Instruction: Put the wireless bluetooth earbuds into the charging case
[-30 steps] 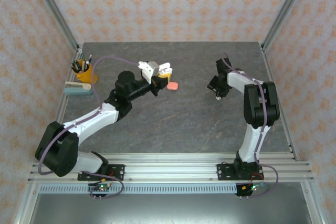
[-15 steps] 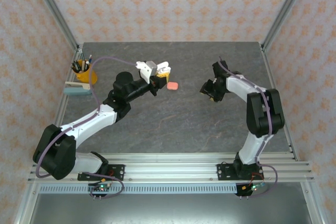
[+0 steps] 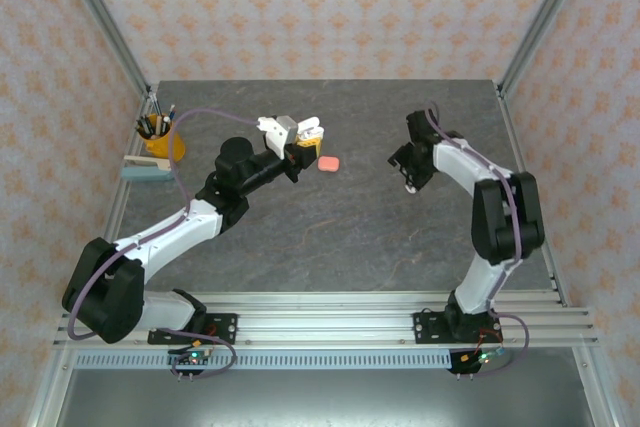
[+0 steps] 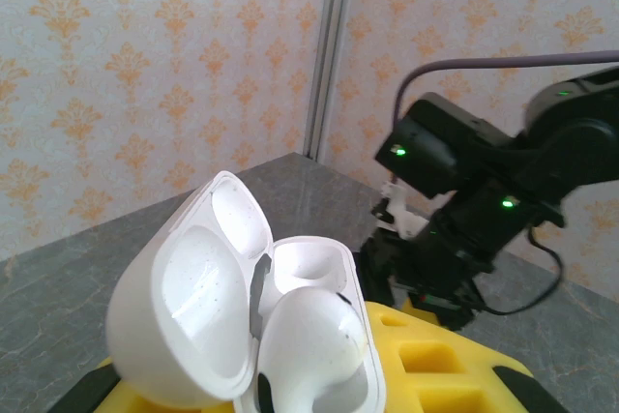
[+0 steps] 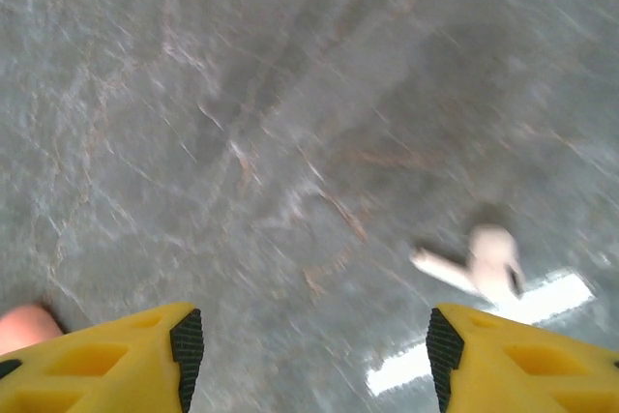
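**Gauging the grip on a loose white earbud, with the open case held ready**

Left fingers are clamped narrowly on the base of the white charging case. They hold it off the counter with its lid hinged open and tilted to one side. One white earbud already sits in a well of the case, and the well beside it looks empty.

Right fingers stand wide apart with nothing between them, low over the bare stone-patterned counter. A second white earbud lies on its side on the counter, ahead of the right-hand tip and outside the gap, with its stem pointing left. The wrist picture is blurred, so its exact pose is uncertain. A coral charging case rests on the counter near the held case.

The loose earbud is judged to be very light, rigid and glossy. It is likely to skid or flip if one tip meets it before the other. The rounded head offers little flat surface, so pinching across the stem, or where the stem joins the head, should give the surest hold. The fingers would first have to be centred over the earbud. A gentle closing force should be enough. The open lid's hinge is probably the frailest part of the held case.
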